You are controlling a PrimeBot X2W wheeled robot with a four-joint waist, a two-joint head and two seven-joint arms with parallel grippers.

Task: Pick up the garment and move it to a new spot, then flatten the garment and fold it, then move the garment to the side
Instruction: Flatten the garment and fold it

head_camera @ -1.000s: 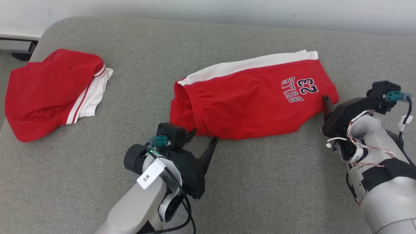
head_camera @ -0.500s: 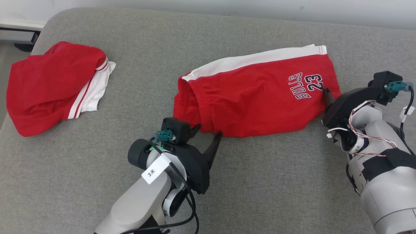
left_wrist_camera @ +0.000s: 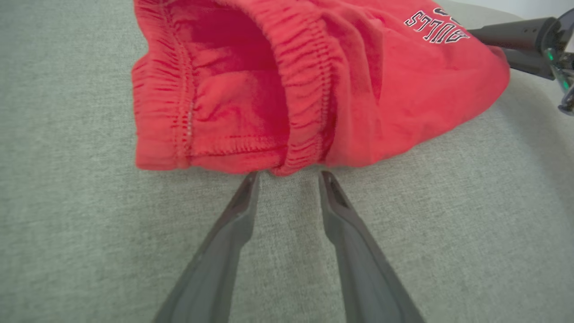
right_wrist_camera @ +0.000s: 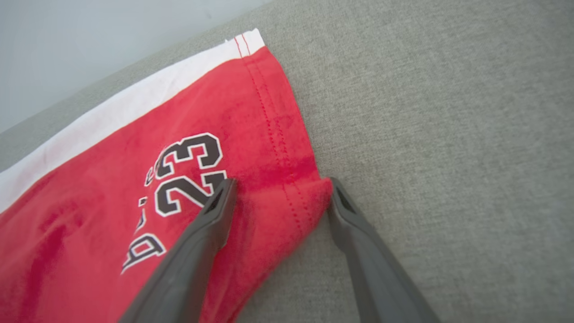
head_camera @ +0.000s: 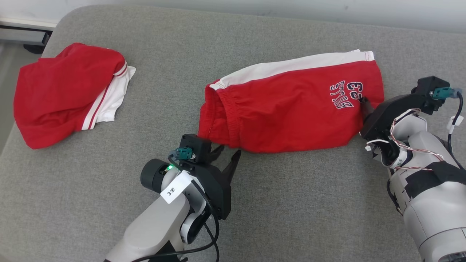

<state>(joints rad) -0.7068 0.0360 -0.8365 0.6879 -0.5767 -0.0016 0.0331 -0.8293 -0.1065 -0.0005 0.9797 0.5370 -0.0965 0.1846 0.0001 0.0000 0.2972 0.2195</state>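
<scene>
The garment, red shorts [head_camera: 291,109] with a white side stripe and a "BULLS 23" print, lies flat on the grey cushion [head_camera: 291,203]. Its elastic waistband [left_wrist_camera: 305,89] points toward my left gripper [head_camera: 229,151]. That gripper is open, its tips [left_wrist_camera: 288,176] right at the waistband's near edge with nothing between them. My right gripper [head_camera: 366,109] is open and straddles the hem corner [right_wrist_camera: 287,197] of the leg. One finger [right_wrist_camera: 210,224] lies on the fabric by the "23", the other finger [right_wrist_camera: 354,224] on the cushion beside the hem.
A second red garment with white trim [head_camera: 62,94] lies bunched at the cushion's far left. The cushion's rounded left edge [head_camera: 22,120] and a pale wall [head_camera: 255,5] behind bound the surface. Bare grey cushion lies in front of the shorts.
The head camera has shifted. My left gripper's fingers have drawn closer together at the waistband. My right gripper has pushed farther onto the hem, up to the "23" print.
</scene>
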